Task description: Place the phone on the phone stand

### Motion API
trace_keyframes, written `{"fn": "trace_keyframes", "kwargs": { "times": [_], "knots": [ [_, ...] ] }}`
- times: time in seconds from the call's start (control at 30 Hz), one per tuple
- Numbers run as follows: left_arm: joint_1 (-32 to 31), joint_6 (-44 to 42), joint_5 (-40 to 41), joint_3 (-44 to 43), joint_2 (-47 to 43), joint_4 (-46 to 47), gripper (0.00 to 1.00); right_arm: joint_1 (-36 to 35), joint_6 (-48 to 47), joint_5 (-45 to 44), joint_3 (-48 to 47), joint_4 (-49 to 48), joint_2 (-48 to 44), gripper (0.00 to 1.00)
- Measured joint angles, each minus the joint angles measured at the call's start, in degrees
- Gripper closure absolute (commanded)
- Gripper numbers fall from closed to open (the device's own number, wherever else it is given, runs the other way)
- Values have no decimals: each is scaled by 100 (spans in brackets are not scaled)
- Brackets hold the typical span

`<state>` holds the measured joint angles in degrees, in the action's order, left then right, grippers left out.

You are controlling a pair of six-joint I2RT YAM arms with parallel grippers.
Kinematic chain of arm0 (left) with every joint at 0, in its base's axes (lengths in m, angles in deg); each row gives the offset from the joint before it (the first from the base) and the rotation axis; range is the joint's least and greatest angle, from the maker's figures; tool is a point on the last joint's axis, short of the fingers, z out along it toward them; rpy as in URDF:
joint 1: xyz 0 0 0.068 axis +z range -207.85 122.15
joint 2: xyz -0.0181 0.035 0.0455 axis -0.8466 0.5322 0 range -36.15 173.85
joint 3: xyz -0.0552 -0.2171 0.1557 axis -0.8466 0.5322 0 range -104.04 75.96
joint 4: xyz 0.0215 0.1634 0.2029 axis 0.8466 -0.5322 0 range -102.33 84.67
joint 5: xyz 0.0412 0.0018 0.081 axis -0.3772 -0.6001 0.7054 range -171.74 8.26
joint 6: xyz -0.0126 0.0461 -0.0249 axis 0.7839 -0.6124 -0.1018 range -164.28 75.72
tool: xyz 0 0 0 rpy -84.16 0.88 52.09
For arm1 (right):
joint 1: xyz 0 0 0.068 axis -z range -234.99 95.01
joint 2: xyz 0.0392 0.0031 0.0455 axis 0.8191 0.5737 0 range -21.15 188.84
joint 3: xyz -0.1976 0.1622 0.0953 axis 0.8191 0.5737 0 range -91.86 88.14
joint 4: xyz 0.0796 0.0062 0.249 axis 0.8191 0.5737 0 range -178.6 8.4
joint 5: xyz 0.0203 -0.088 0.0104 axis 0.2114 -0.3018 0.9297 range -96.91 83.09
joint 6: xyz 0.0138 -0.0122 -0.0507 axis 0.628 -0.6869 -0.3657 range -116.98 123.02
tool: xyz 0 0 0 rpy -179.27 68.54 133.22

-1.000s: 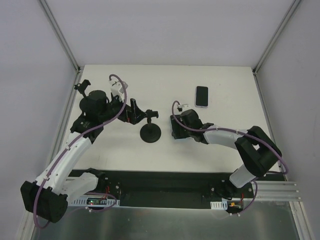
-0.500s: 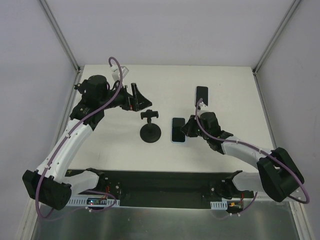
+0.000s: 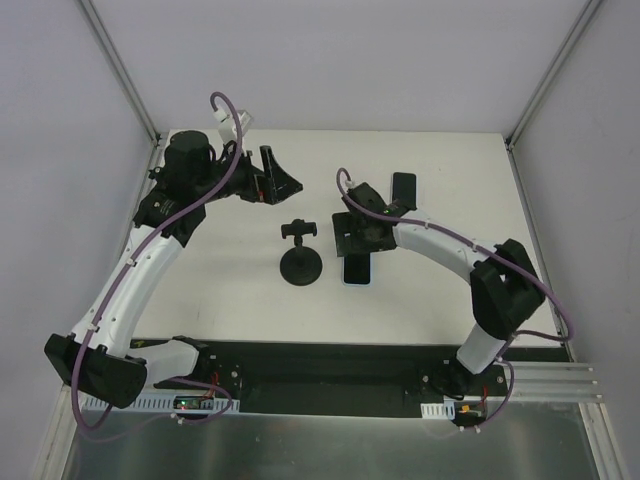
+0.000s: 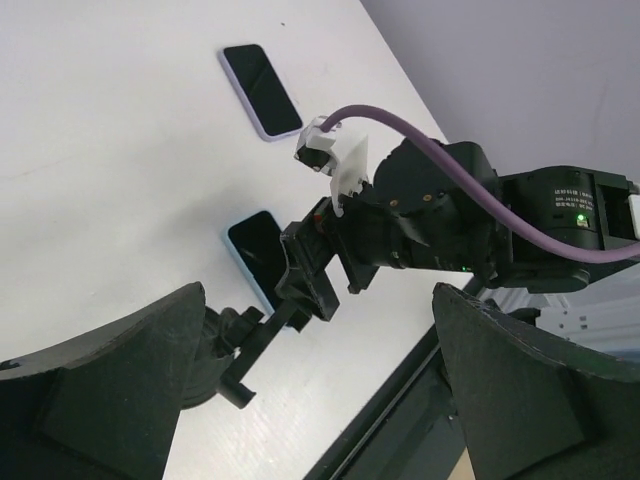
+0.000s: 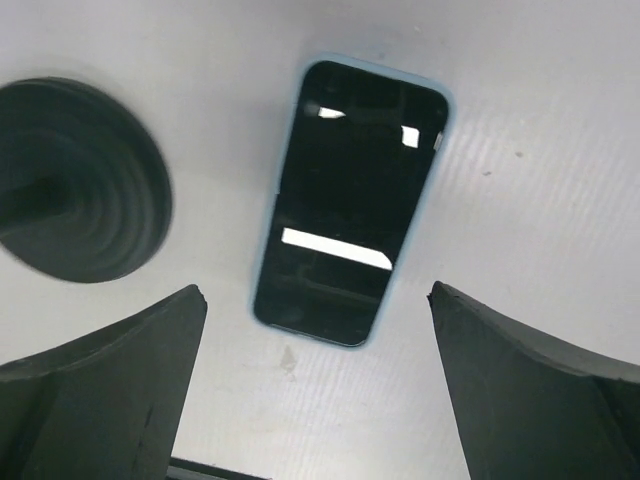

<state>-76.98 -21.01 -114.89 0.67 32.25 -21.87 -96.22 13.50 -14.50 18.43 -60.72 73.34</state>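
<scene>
A phone in a light blue case (image 3: pixel 358 272) lies flat, screen up, on the white table, just right of the black phone stand (image 3: pixel 300 262). My right gripper (image 3: pixel 354 243) hovers over the phone's far end, open and empty. In the right wrist view the phone (image 5: pixel 350 200) lies ahead between my spread fingers (image 5: pixel 110 390), with the stand's round base (image 5: pixel 80 180) at left. My left gripper (image 3: pixel 277 182) is open and empty, behind and left of the stand. The left wrist view shows the stand (image 4: pixel 245 345) and the blue phone (image 4: pixel 252 255) beyond my open gripper (image 4: pixel 320 400).
A second phone in a lilac case (image 3: pixel 403 190) lies at the back, partly behind the right arm; it also shows in the left wrist view (image 4: pixel 260 90). The black base rail (image 3: pixel 320 365) runs along the table's near edge.
My left gripper has pulled back from the stand's head up and toward the back of the table. My right gripper swung off the blue phone, leaving it flat on the table, and now hovers over its far end.
</scene>
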Motion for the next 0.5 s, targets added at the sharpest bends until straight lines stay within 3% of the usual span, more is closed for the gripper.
{"fn": "trace_keyframes", "kwargs": {
  "times": [0.2,0.5],
  "knots": [
    [0,-433,551,258,-203,-55,4,-9,83,-610,-697,892,935,4],
    [4,-726,774,645,-289,-195,4,-39,153,-662,-1003,1117,1482,4]
  ]
}}
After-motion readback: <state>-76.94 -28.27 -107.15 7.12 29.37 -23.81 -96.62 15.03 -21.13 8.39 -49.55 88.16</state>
